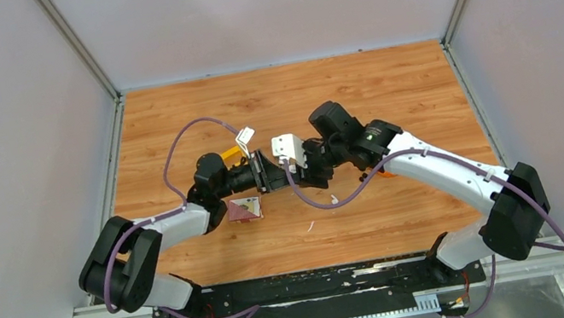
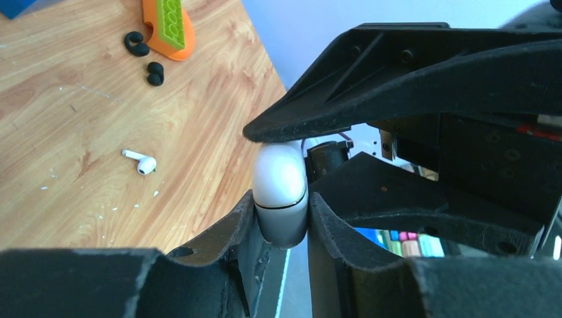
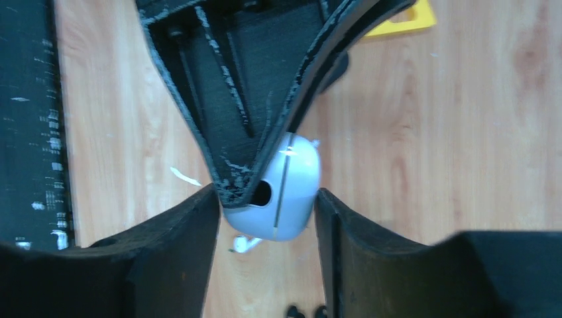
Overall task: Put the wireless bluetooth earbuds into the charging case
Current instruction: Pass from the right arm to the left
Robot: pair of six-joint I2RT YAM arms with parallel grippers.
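The charging case (image 2: 281, 192) is white, with its lid shut, and is held in the air above the table's middle. My left gripper (image 2: 281, 228) is shut on its lower half. My right gripper (image 3: 268, 218) meets it from the other side, and its fingers (image 3: 361, 252) are opening around the case (image 3: 285, 192). In the top view both grippers (image 1: 289, 171) meet at the table's centre. One white earbud (image 2: 140, 161) lies on the wood, and it shows just below the case in the right wrist view (image 3: 246, 244). No second earbud shows.
An orange and green brick (image 2: 168, 26) and two black ear tips (image 2: 136, 44) lie by the right arm. A thin white sliver (image 3: 185, 176) lies near the earbud. A pink packet (image 1: 244, 208) lies by the left arm. A yellow piece (image 3: 401, 18) lies beyond the case.
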